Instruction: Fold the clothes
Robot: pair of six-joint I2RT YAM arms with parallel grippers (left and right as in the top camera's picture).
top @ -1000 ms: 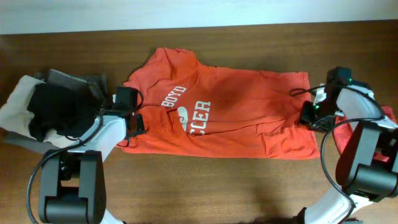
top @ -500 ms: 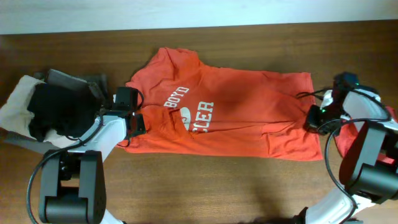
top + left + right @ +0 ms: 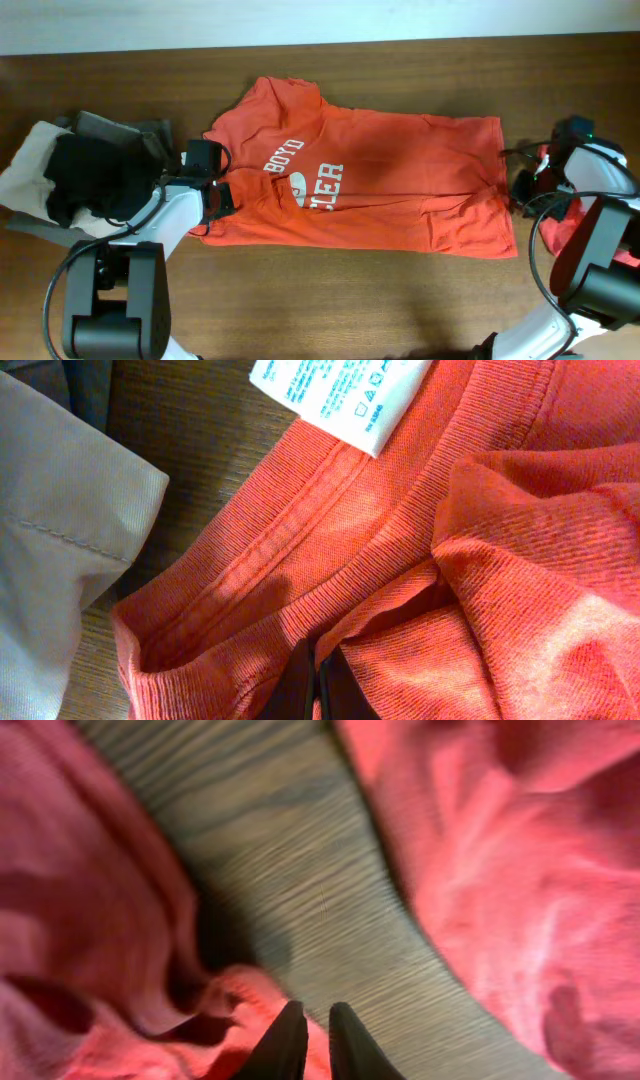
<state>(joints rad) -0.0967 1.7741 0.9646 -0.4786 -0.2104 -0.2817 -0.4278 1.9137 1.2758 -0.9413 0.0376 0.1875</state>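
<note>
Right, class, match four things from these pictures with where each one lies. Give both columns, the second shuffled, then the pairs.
1 orange T-shirt
2 white care label
3 black garment
4 red cloth

A far left of the table
B beside the ribbed collar
C far right of the table
D spread across the middle

Pairs: 1-D, 2-B, 3-A, 4-C

White arms [image 3: 176,216], black joints [image 3: 101,292], black cables [image 3: 527,268]

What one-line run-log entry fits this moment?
T-shirt: spread out, creased | left end effector: shut on collar | right end effector: slightly open, beside hem
</note>
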